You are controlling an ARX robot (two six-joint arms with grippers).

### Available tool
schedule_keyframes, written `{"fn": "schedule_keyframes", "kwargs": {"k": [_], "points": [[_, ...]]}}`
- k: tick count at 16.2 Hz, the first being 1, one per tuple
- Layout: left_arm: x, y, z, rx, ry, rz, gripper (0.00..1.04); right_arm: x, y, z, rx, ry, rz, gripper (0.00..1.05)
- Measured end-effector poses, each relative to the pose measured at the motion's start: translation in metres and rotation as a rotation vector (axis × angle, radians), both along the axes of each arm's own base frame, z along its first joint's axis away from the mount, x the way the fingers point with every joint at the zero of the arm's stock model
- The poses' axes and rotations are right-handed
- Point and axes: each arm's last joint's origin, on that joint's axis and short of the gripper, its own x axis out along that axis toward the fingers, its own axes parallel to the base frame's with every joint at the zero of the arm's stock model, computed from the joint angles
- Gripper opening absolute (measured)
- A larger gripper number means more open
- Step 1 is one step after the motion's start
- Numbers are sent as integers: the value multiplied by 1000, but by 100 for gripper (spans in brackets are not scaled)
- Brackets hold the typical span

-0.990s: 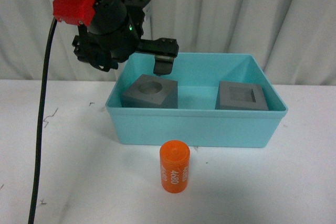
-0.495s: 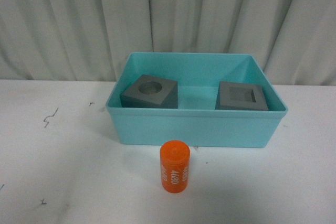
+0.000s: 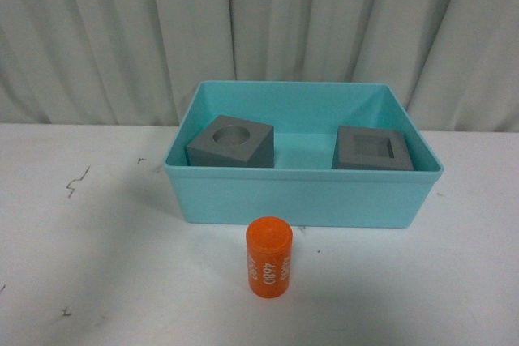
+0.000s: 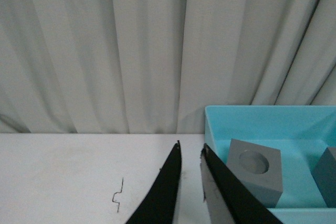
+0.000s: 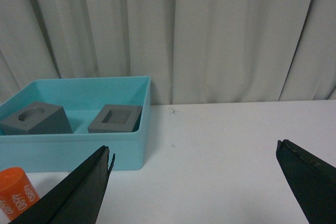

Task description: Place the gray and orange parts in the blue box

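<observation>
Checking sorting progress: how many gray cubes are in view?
2, both inside the blue box: round-recess cube at left, square-recess cube at right. None appears hidden.

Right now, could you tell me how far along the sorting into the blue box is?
Done: the round-recess cube and the square-recess cube sit inside the blue box. In hand: nothing; the left gripper is shut and empty, the right gripper open and empty. Left: the orange cylinder stands on the table before the box, not yet placed.

Left pincer (image 4: 191, 149) nearly closed; right pincer (image 5: 193, 149) spread wide.
</observation>
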Motion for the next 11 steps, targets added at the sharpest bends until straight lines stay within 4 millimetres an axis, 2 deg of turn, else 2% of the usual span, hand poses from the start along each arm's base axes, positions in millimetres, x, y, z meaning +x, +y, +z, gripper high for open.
{"fn": "schedule_keyframes", "kwargs": {"k": [1,5,11], "points": [[-8,6,-2,-5,-21,1,2,0,0,0,0,0,0,98],[-38,22,-26,0,-6,8,2,0,0,0,0,0,0,98],[-68,43,-42,-2,-14,23,2,0,0,0,0,0,0,98]]}}
